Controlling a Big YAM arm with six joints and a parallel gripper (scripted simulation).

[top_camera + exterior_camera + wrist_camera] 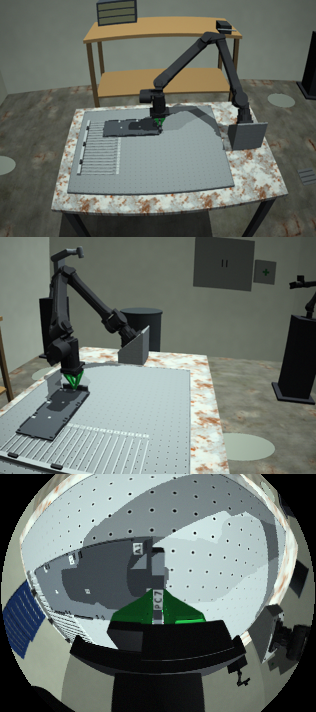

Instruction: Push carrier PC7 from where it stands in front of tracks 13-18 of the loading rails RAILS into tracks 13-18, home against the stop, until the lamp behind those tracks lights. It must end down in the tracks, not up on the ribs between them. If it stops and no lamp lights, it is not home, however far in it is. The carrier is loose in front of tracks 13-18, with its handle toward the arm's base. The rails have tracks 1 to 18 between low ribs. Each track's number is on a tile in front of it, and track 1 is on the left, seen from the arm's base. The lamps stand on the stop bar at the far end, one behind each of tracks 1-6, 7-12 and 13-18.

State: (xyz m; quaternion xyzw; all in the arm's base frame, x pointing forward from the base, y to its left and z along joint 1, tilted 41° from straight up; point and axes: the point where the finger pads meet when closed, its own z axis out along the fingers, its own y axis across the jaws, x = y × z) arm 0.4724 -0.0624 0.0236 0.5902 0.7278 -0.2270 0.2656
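Carrier point(130, 128) gripped at its handle point(75, 386)
Claw point(159, 124) is clamped on the handle; the stiff, flat plate is judged light and easily slid.

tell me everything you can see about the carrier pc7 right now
Carrier PC7 is a flat, dark, matte rectangular plate with a few small pale marks on top and a raised handle at the end toward the arm's base. The gripper is shut on that handle. Its far end lies partly in over the rails, short of the stop bar. No lamp looks lit.

Matt black carrier point(127, 128), mottled marble table point(255, 168)
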